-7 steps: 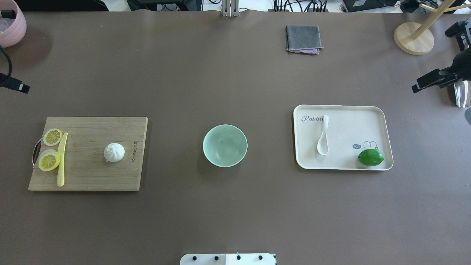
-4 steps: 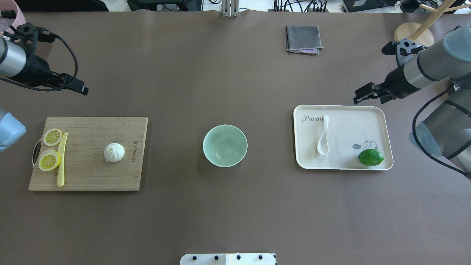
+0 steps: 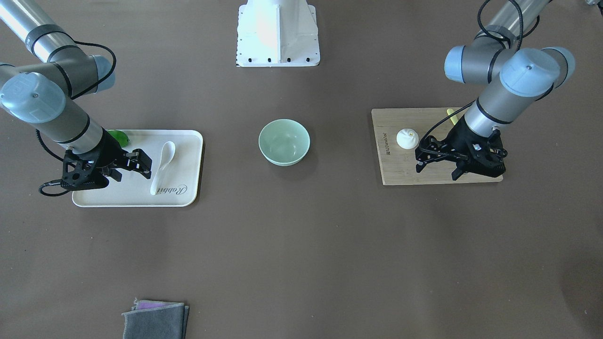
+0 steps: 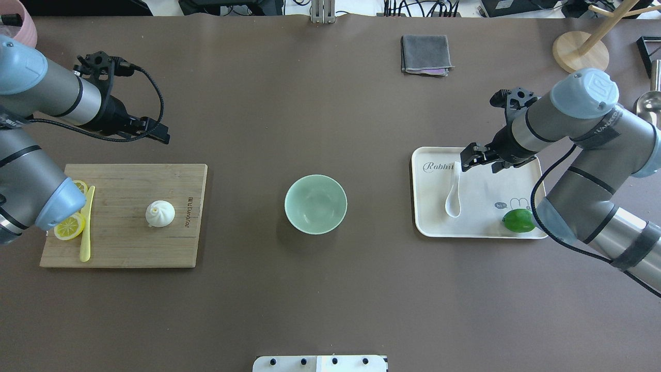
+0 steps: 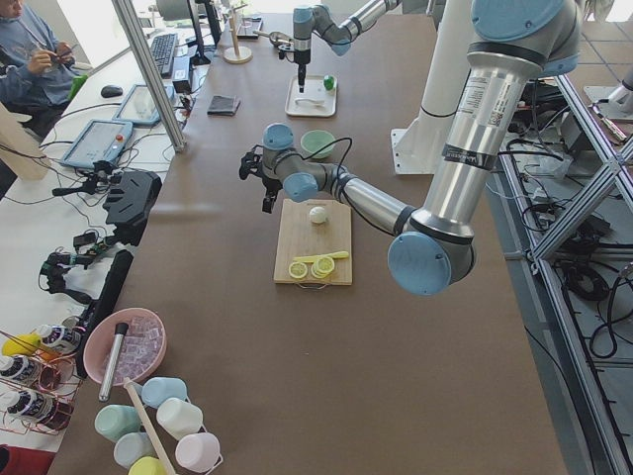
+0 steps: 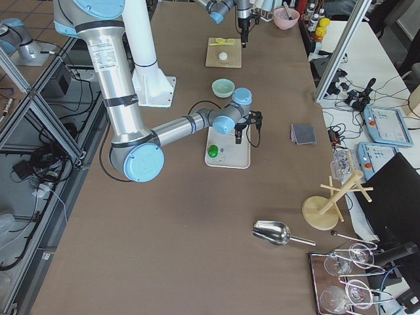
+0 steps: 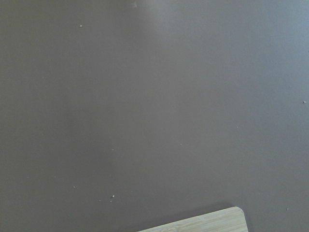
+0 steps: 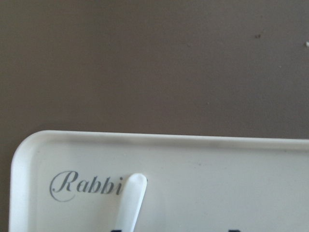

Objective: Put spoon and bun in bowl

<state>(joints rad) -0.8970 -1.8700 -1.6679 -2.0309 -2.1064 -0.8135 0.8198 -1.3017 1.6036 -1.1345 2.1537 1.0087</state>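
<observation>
The white spoon (image 4: 453,194) lies on the cream tray (image 4: 485,181), handle toward the far edge. The white pleated bun (image 4: 160,214) sits on the wooden cutting board (image 4: 124,243). The mint-green bowl (image 4: 315,204) stands empty at the table's middle. My left gripper (image 3: 437,170) is open and empty, raised over the board's far edge, beyond the bun. My right gripper (image 3: 133,172) is open and empty, above the tray's far edge beside the spoon's handle. The right wrist view shows the handle tip (image 8: 133,193). The left wrist view shows bare table and a board corner (image 7: 207,223).
Lemon slices (image 4: 69,227) and a thin yellow knife (image 4: 85,237) lie at the board's left end. A green lime (image 4: 519,220) sits on the tray's near right corner. A folded grey cloth (image 4: 425,54) and a wooden stand (image 4: 578,54) are at the far side.
Both arms have swung in from the table's ends. The left gripper now hangs over the board's far edge, the right over the tray's far edge by the spoon handle. No object has moved.
</observation>
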